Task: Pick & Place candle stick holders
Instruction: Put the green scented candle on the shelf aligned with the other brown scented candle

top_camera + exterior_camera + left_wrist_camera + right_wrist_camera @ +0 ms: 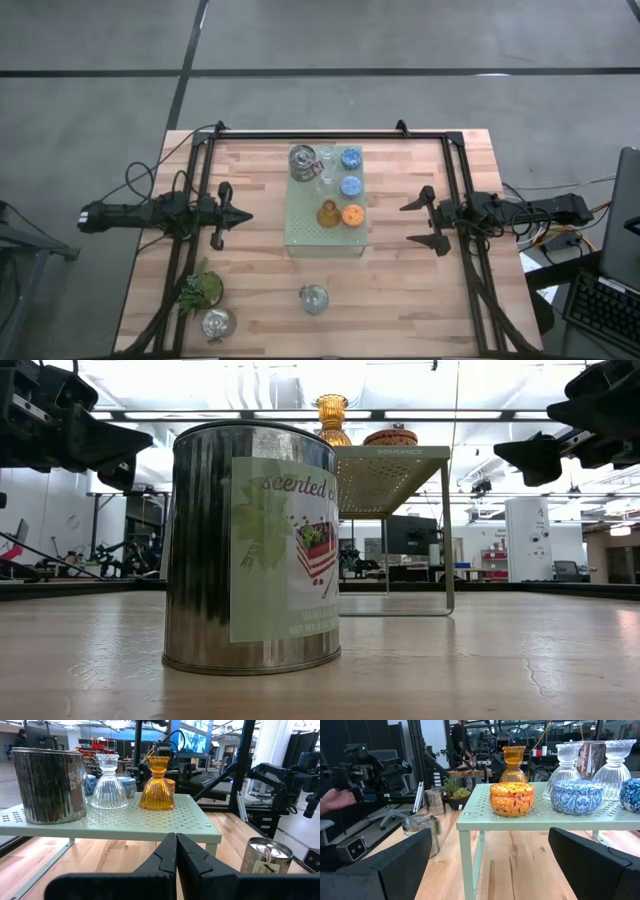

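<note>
Wood-plank surface (420, 290) first, since it's the biggest thing here, and both my arms are parked at its edges with nothing in either of them. So I'd call this the gap between picks: seven holders are up on the pale green perforated board (325, 238) and two silver tins are down on the wood.

Board sits right between my two end effectors, well apart from each. On it, going big to small: one silver tin (304, 162) at the corner farthest from both of us, two blue holders (350, 171), the orange one (352, 214) closest to my right end effector, the amber glass one (328, 213) just beside it, and two similar-sized clear glass ones (109, 782) next to the tin.

Loose ones: a silver tin (314, 298) on the open wood nearer the front than either end effector, and another silver tin (217, 323) off by the front corner on my left side, just beside a green plant sprig (201, 290).

My left end effector (236, 214) is pinched fully closed, holding nothing. My right end effector (424, 222) is spread wide and empty.

Next move, I reckon: the right one is already spread, so keep it still, draw the left one back and open it.
</note>
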